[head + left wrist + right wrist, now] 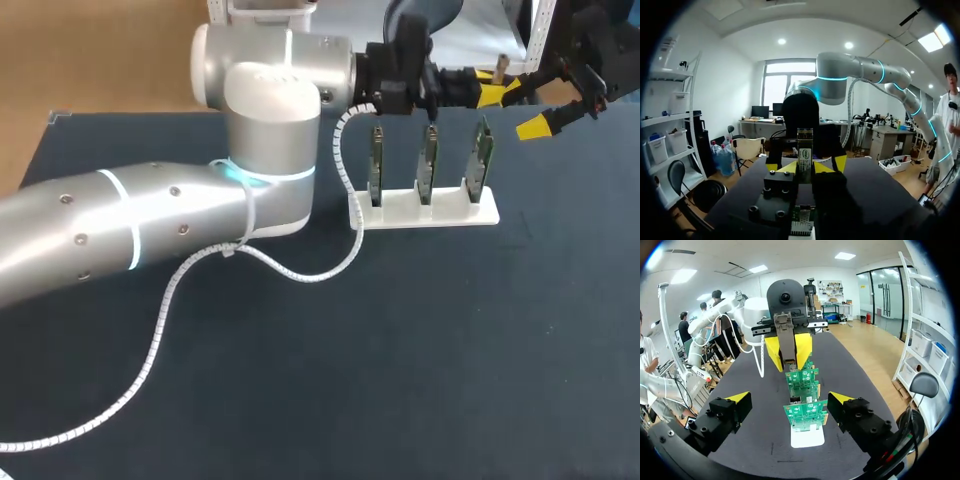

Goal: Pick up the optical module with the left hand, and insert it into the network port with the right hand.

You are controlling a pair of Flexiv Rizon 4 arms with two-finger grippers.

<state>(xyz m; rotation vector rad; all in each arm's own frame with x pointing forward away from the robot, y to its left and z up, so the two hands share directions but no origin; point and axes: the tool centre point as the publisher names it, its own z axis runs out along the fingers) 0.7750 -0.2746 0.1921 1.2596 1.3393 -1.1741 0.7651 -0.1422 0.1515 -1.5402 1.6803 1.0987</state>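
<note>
**Left gripper** (pixel 806 165) (pixel 788 351): the fingers are clamped on the optical module from two sides, with a yellow tip against each flank.

**Optical module** (pixel 805 150) (pixel 785 337): a slim grey metal bar with a label. It is held upright between the left fingers and sticks up above the tips. It faces the right gripper and sits above the row of boards.

**Right gripper** (pixel 790 398): the fingers are spread wide apart and hold nothing. The nearest board lies ahead of it, in line with the gap between the tips.

**Circuit boards**: three green boards stand upright on edge in a row, at (pixel 375 165), (pixel 428 162) and (pixel 483 158). From the right gripper they line up one behind another. The closest board (pixel 805 415) carries a small metal network port (pixel 796 400) on its upper edge.

**Rack** (pixel 445 212): a white slotted base that holds the three boards. It lies under and ahead of the right gripper.

**Table** (pixel 450 350): its surface is dark.

**Cable** (pixel 160 340): a white spiral-wrapped cable that runs along the left arm and loops onto the table.
</note>
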